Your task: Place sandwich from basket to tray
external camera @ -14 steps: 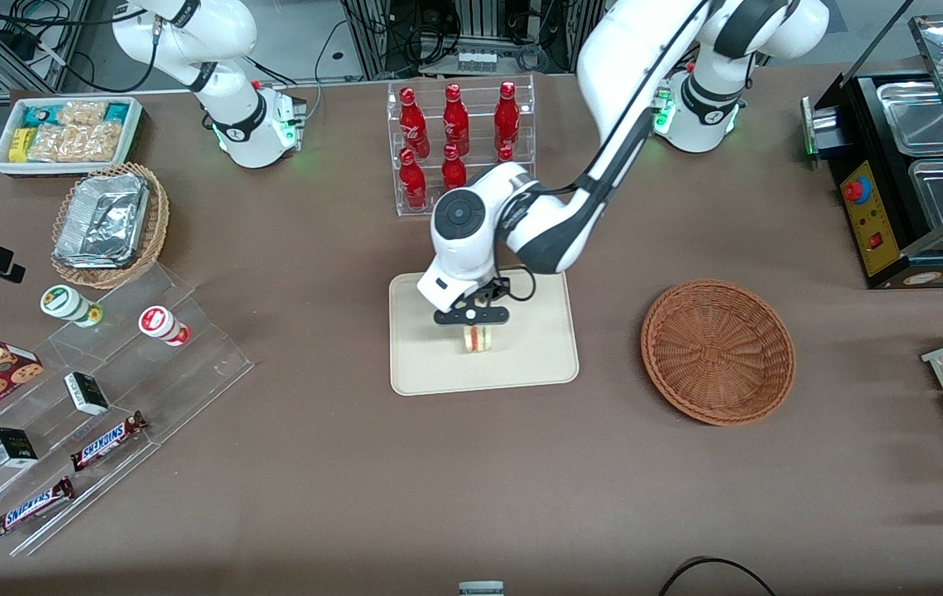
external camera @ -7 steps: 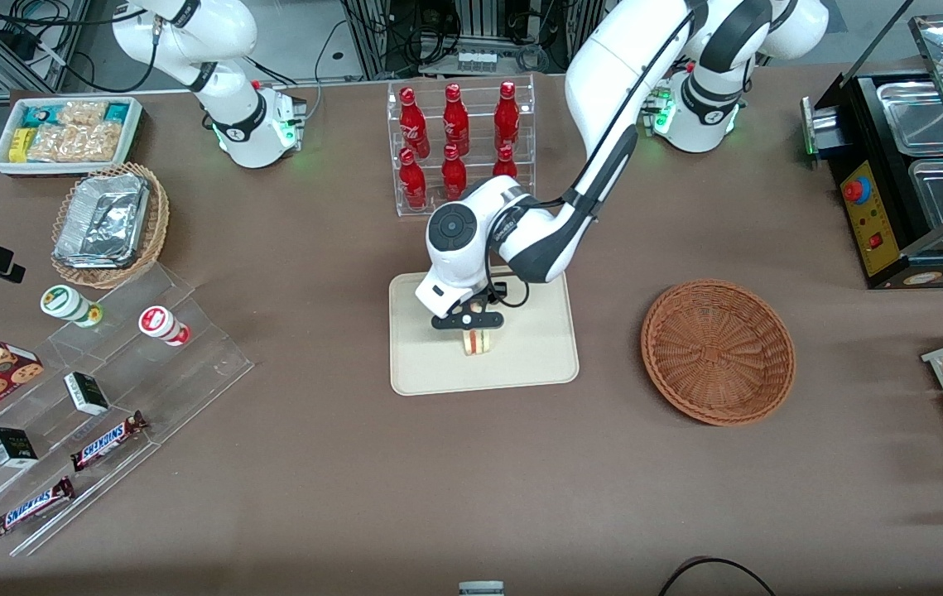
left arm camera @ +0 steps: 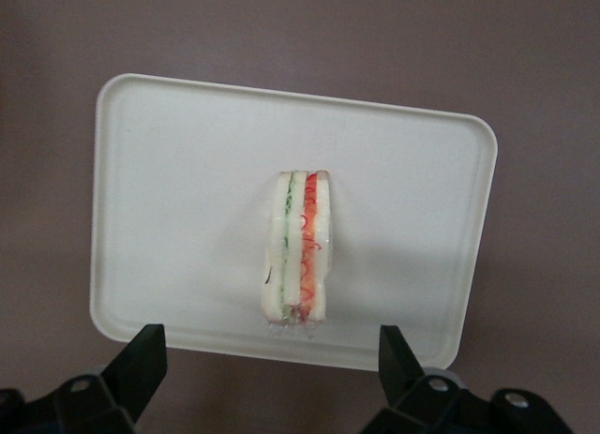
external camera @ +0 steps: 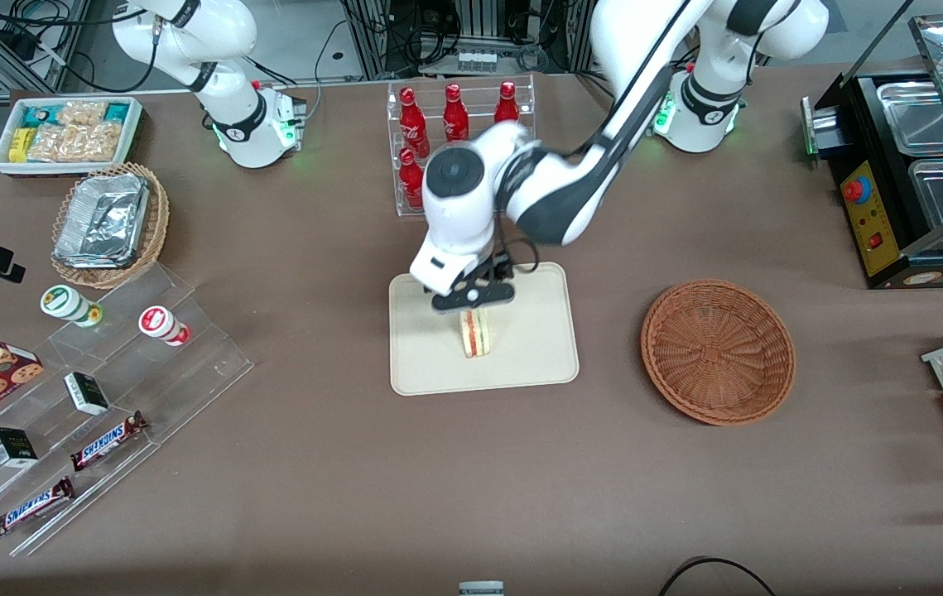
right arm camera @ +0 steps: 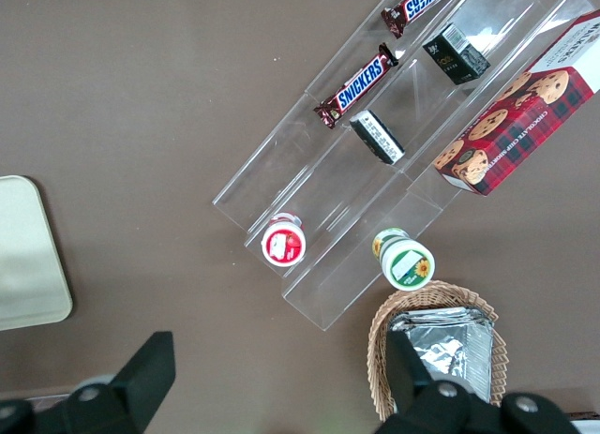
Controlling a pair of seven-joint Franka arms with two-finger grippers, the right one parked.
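Observation:
The sandwich (external camera: 475,333) stands on its edge in the middle of the cream tray (external camera: 533,352), pale bread with red and green layers showing. It also shows in the left wrist view (left arm camera: 298,246) on the tray (left arm camera: 178,200). My gripper (external camera: 471,298) hangs above the sandwich, raised clear of it, open and empty, with its fingers (left arm camera: 136,364) spread wide apart. The reddish-brown wicker basket (external camera: 718,351) sits empty beside the tray, toward the working arm's end of the table.
A clear rack of red bottles (external camera: 454,132) stands farther from the front camera than the tray. A tan basket with foil trays (external camera: 111,223), a white snack bin (external camera: 65,132) and clear shelves of snacks (external camera: 90,397) lie toward the parked arm's end. A black appliance (external camera: 910,174) stands at the working arm's end.
My gripper has risen straight up from the sandwich, which stays standing on the tray. The arm's wrist has lifted and moved a little farther from the front camera.

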